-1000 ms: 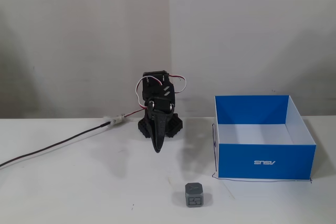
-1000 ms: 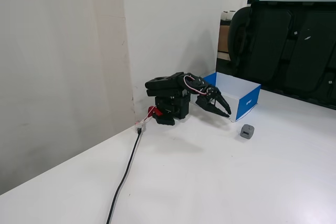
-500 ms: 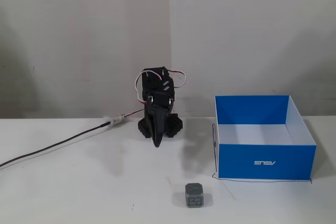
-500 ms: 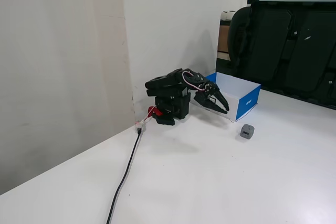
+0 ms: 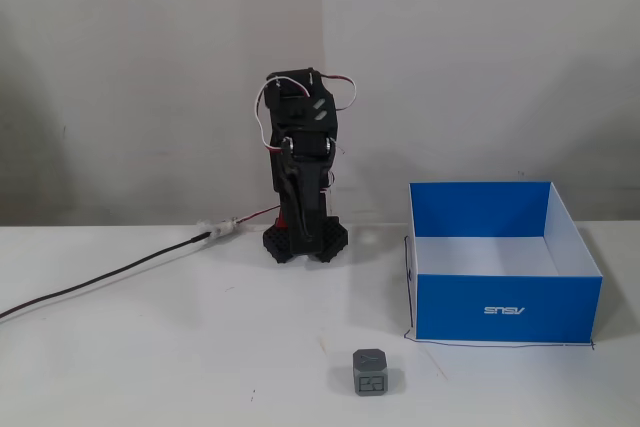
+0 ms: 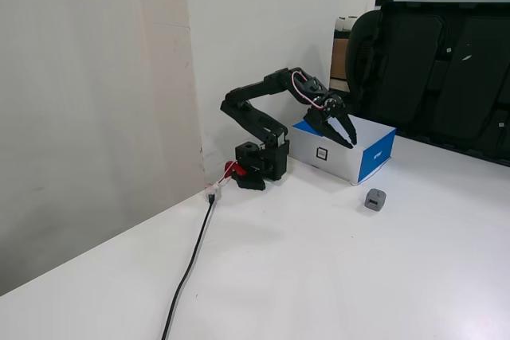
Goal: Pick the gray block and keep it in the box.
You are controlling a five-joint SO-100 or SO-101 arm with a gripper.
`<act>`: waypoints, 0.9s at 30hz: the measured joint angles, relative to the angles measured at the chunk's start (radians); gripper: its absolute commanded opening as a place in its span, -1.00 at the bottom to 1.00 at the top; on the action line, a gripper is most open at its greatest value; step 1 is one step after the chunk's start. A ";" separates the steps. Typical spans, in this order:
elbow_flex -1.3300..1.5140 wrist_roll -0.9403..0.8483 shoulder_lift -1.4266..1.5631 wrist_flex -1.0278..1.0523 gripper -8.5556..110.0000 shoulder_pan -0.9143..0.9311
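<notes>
Claw (image 6: 344, 130) parted, empty, above table; upside-down ASUS on blue box (image 5: 505, 310).

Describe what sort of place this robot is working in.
Probably an office or lab corner: a white table against plain walls, black office chairs behind, and a small arm's hand raised near a blue box.
</notes>
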 measured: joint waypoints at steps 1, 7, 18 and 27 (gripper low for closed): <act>-0.026 0.000 -0.035 0.015 -0.85 0.012; -0.149 -0.032 -0.222 0.080 -0.85 -0.031; -0.172 -0.095 -0.514 0.061 -0.72 -0.120; -0.249 -0.106 -0.684 0.061 -0.56 -0.147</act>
